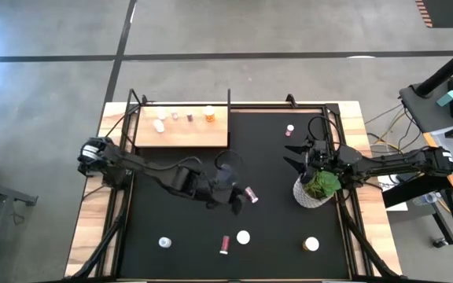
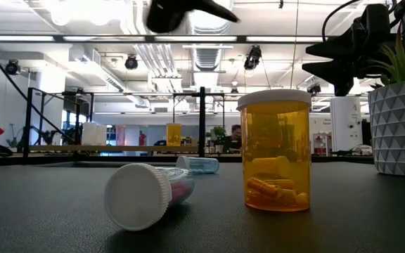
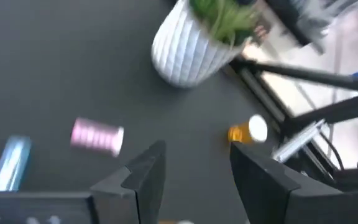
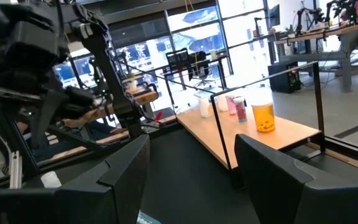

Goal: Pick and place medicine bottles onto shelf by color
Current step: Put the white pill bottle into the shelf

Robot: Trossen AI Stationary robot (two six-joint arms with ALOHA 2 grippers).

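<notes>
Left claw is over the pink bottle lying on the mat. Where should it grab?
Grip the pink bottle across its round body, coming straight down from above. It lies on its side, so the open left claw beside it should straddle the body, not the cap end.

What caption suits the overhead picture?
Left claw hovers open above a pink bottle; five bottles already stand on the shelf.

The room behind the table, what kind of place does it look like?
Probably an open robotics lab or workshop: bare ceiling ducts with track lights, workbenches by big windows, and a concrete floor with taped lines around the framed robot table.
</notes>
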